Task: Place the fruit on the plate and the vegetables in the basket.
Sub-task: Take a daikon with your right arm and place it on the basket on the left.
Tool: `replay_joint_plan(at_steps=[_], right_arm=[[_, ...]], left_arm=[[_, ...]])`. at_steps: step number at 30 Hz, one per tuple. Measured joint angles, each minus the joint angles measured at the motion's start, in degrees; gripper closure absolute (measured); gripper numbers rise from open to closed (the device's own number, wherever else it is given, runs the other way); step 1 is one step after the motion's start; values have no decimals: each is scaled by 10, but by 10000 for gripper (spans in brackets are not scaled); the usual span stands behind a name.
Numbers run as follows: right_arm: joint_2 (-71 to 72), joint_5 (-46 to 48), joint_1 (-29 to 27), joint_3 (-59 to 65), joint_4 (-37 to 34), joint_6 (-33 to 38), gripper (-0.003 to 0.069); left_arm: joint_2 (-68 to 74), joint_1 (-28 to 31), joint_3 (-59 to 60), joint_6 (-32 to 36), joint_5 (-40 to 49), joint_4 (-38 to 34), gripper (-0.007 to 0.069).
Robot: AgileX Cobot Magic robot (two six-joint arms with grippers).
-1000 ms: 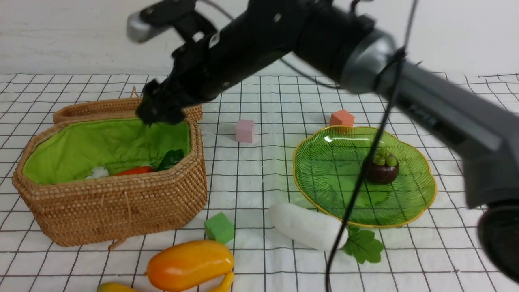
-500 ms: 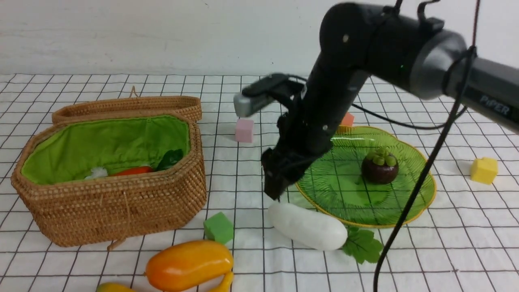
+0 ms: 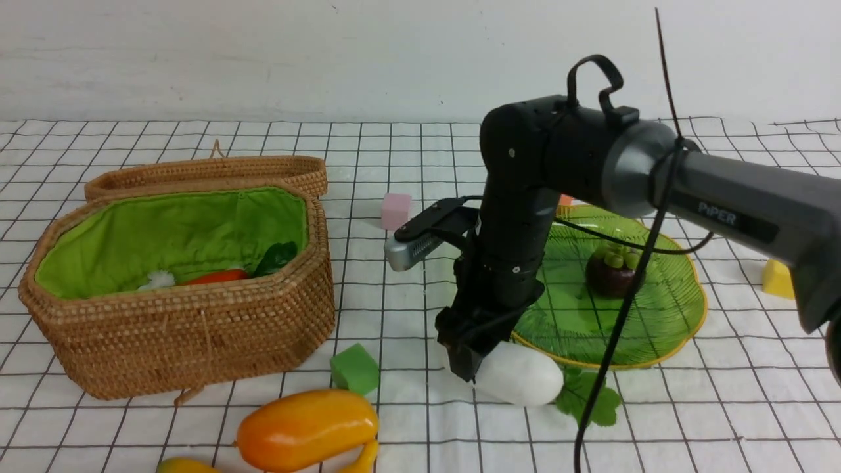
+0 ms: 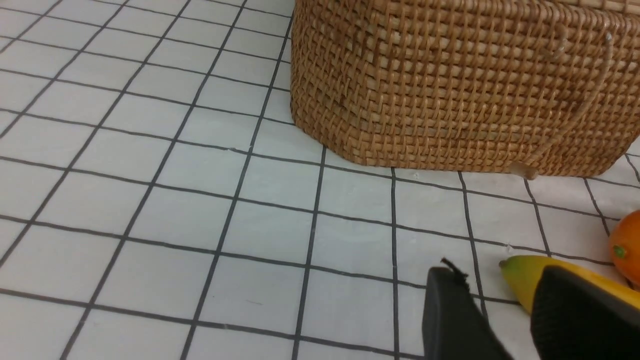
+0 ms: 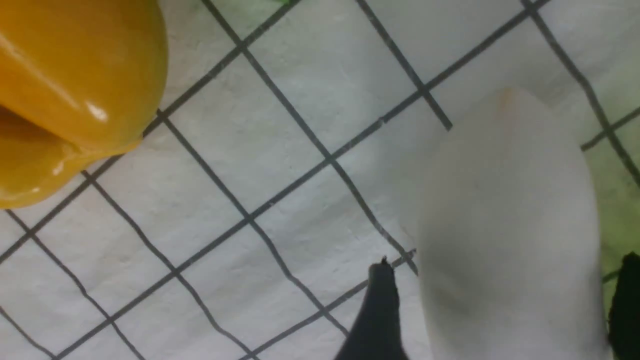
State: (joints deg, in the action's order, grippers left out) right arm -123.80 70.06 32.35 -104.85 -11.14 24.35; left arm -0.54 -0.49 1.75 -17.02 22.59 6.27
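Right fingers spread wide, one on each side of the white radish, and they're not pinching it. The radish lies on the desk, lower centre, just beside the near rim of the green plate. The right arm reaches in from the right edge, wrist pointing straight down. Left fingers are slightly apart and empty, with the banana tip showing past one.
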Motion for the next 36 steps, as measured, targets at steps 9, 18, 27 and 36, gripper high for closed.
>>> replay_joint_plan(at_steps=[9, 18, 27, 36], right_arm=[[-23, -1, 0, 0, -11, 28, 154], [-10, 2, 1, -93, -88, 38, 157], [5, -222, 77, -257, -285, 196, 157], [-86, -473, 167, -258, -311, 290, 157]], left_arm=[[0, 0, 0, 0, 0, 0, 386], [0, 0, 0, 0, 0, 0, 386], [0, 0, 0, 0, 0, 0, 386], [0, 0, 0, 0, 0, 0, 386]])
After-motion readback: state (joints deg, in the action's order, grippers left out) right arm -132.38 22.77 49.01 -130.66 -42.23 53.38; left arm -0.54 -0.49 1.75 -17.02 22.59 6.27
